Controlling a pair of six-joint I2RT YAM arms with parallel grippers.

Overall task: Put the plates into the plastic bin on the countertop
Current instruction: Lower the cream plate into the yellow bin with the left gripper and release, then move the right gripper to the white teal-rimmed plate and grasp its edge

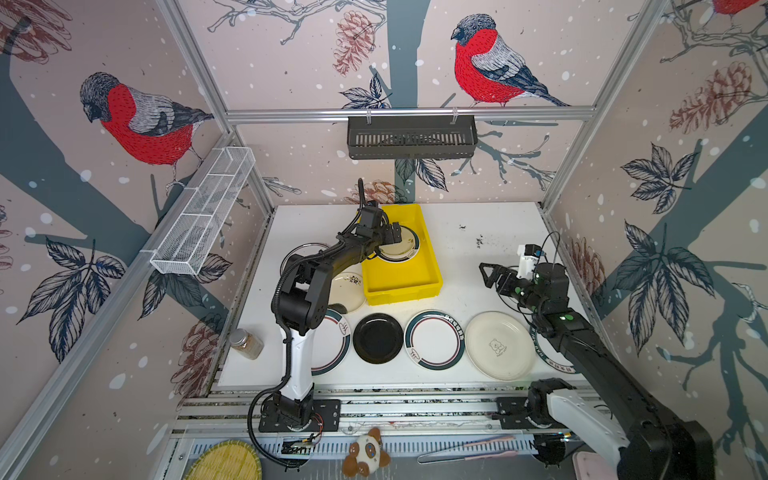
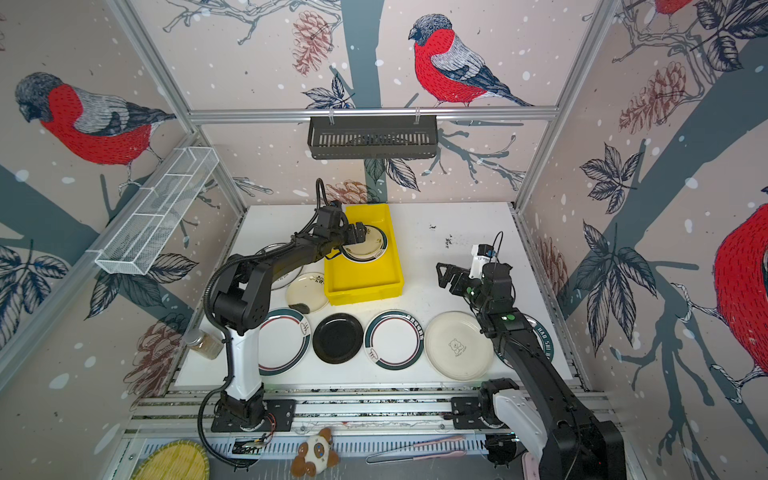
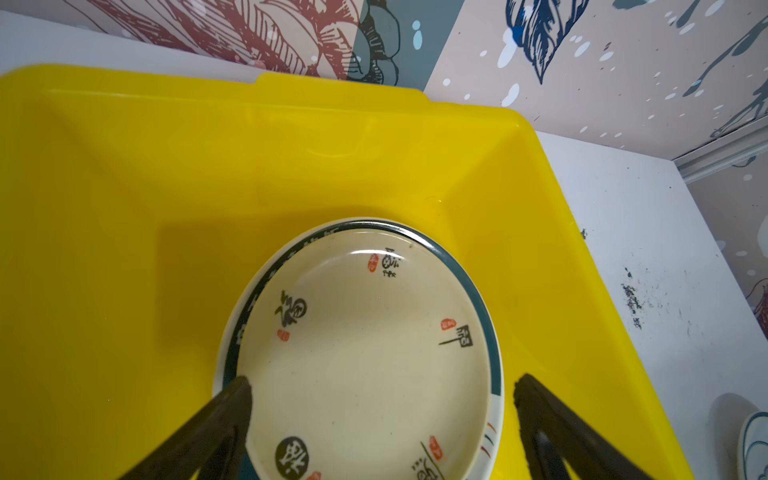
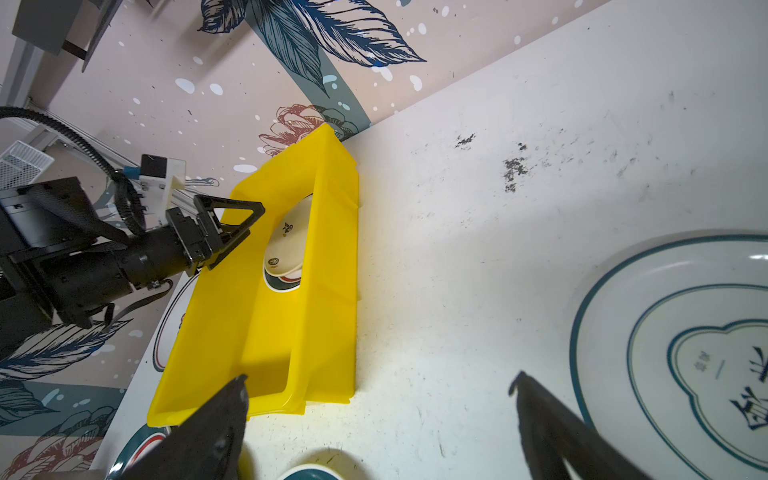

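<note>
Fingers (image 3: 232,411) of my left gripper (image 3: 382,379) stand wide apart; cream plate (image 3: 365,332) lies beneath them inside yellow bin (image 1: 399,282), mid-frame in a top view.

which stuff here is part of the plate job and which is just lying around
Job: yellow bin, plates stacked in it, black plate, bear plate, teal-rimmed plate, floral plate.
Lying about: glass jar, woven bamboo disc, plush toy, black slotted basket, white mesh basket.

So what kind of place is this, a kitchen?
Probably a robot test booth, not a kitchen: two arms bolted to a rail, bird wallpaper panels, and plates laid out by a yellow bin.
</note>
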